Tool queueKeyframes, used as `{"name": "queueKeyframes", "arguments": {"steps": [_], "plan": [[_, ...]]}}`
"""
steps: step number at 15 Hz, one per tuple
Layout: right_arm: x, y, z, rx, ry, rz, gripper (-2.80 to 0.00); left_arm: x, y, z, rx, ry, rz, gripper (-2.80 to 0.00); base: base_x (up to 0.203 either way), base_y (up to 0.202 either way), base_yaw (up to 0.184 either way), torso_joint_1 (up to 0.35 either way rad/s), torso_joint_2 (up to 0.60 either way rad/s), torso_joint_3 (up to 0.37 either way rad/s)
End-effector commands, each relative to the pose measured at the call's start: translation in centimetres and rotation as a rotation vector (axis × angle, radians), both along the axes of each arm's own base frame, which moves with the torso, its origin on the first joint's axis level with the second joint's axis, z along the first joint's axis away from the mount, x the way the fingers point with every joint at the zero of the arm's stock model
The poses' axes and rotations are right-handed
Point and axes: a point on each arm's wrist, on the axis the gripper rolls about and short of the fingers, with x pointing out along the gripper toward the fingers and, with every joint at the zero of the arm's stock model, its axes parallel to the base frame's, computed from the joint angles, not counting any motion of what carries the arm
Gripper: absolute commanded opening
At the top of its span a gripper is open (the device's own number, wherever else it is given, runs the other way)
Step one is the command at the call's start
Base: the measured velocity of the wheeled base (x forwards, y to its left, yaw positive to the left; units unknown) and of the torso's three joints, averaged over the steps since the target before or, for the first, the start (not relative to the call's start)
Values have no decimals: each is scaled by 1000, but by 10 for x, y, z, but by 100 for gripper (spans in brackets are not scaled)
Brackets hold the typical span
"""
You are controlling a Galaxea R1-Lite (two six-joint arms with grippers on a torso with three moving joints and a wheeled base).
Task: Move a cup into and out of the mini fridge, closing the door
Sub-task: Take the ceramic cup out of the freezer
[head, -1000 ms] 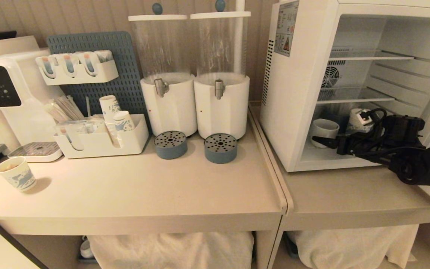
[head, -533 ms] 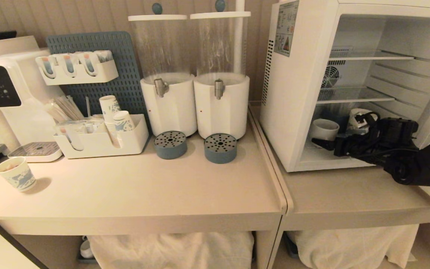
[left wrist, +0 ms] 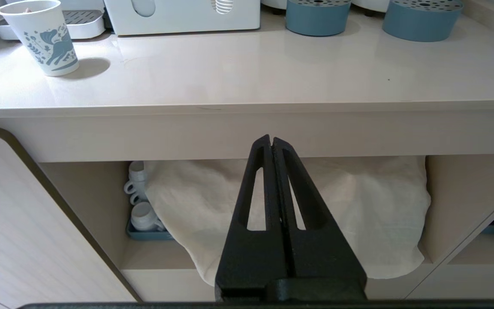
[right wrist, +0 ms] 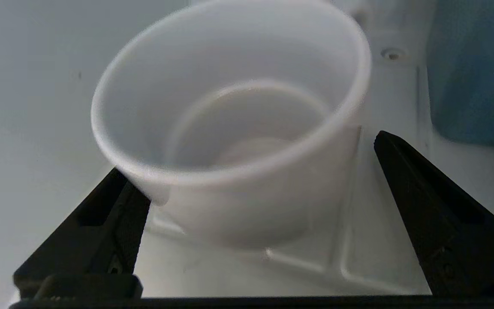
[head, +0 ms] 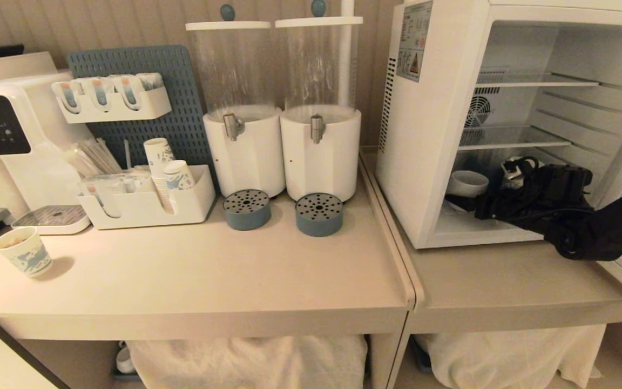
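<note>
**A:** Cup (head: 467, 183), small squat white ceramic one, sitting upright on the floor of the white boxy mini fridge (head: 432, 124), right-centre of the head view. Door not really visible, just a pale frame edge at far right.

**B:** Same over on the right wrist view: cup (right wrist: 234, 128) filling the middle of frame, empty inside. Right gripper (right wrist: 251, 206) spread wide, one black finger (right wrist: 101, 231) low left by the cup wall, the other low right, apart from it. Can't tell about contact on the left one.

**A:** Right gripper (head: 465, 204) reaching in from the right edge, tips just under the cup.

**B:** Left gripper (left wrist: 272, 143) pinched closed, holding nothing, parked below the beige counter (left wrist: 247, 81).
</note>
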Motion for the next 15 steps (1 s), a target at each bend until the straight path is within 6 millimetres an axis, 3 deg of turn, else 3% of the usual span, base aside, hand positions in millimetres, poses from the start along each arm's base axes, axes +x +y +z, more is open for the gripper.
{"name": "queueKeyframes", "arguments": {"steps": [1,9,10,15], "plan": [[3,1,-1,0,-7,3,0,0,0,0,0,-1,0,-280,0,0,0,0,0,0],[5,2,-1,-15,-8,-6,0,0,0,0,0,-1,0,-280,0,0,0,0,0,0],[5,2,-1,-17,-6,-13,-280,0,0,0,0,-1,0,-280,0,0,0,0,0,0],[2,2,3,-16,1,-13,-280,0,0,0,0,-1,0,-280,0,0,0,0,0,0]]}}
